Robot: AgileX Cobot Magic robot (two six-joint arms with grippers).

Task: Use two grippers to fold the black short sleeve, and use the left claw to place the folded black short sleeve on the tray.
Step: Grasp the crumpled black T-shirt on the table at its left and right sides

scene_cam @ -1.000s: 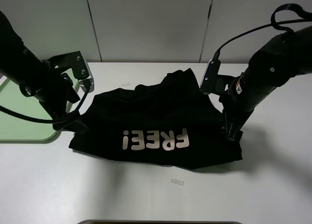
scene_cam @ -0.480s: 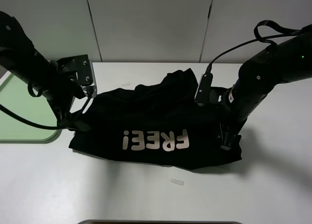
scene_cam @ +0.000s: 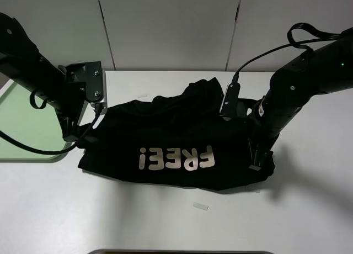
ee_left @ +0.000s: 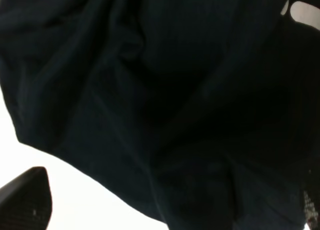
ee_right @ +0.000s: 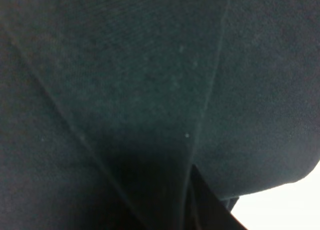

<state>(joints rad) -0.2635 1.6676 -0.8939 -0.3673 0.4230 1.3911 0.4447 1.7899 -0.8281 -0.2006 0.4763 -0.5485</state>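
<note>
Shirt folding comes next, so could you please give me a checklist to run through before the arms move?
1. Left gripper at the left edge of the shirt: ok.
2. Right gripper at its right edge: ok.
3. Both shut on cloth: not ok; the left gripper is open.
4. Shirt lying flat: not ok; its far edge is bunched.
5. Tray bare where it shows: ok, though the left arm hides part of it.
6. Scrap apart from the shirt: ok.
</note>
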